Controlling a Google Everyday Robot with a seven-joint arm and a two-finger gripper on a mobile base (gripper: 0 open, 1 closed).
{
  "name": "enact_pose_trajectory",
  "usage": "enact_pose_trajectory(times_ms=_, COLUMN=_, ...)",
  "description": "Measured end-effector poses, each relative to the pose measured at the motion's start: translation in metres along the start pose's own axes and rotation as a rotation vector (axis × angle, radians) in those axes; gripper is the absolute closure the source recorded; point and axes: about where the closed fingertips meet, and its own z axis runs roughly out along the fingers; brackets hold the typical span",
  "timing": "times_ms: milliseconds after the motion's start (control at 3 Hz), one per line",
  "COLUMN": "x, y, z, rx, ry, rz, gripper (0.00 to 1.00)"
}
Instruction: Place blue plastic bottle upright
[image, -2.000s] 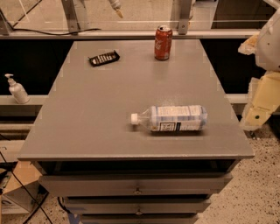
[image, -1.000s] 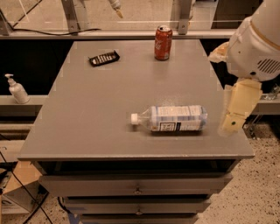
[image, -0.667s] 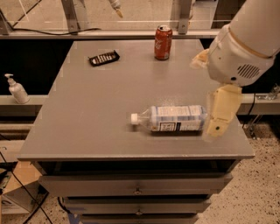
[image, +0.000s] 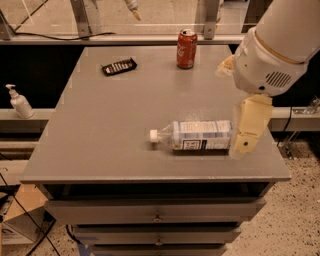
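The blue plastic bottle (image: 197, 135) lies on its side on the grey table (image: 100, 130), near the front right. Its white cap points left and its pale label faces up. My gripper (image: 246, 140) hangs down from the white arm (image: 272, 45) at the right. It is just past the bottle's base end, not touching it, well above the table top.
A red soda can (image: 186, 48) stands upright at the table's back edge. A dark flat remote-like object (image: 119, 66) lies at the back left. A white pump dispenser (image: 20, 101) stands on a ledge left of the table. Drawers (image: 157, 215) sit below the table top.
My arm has swung in from the right edge of the view, and the gripper has moved left and down towards the bottle's base end. The bottle has not moved.
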Motion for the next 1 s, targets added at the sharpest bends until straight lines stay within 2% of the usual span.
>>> enact_pose_trajectory(times_ms=333, x=-0.023, y=-0.010, z=0.019, rx=-0.010, ry=0.036, rz=-0.063, gripper=0.00)
enact_pose_trajectory(times_ms=667, x=-0.036, y=-0.019, z=0.045, rx=-0.036, ry=0.100, rz=-0.101, gripper=0.00)
enact_pose_trajectory(times_ms=1000, x=-0.037, y=-0.021, z=0.072, rx=-0.083, ry=0.145, rz=-0.111, gripper=0.00)
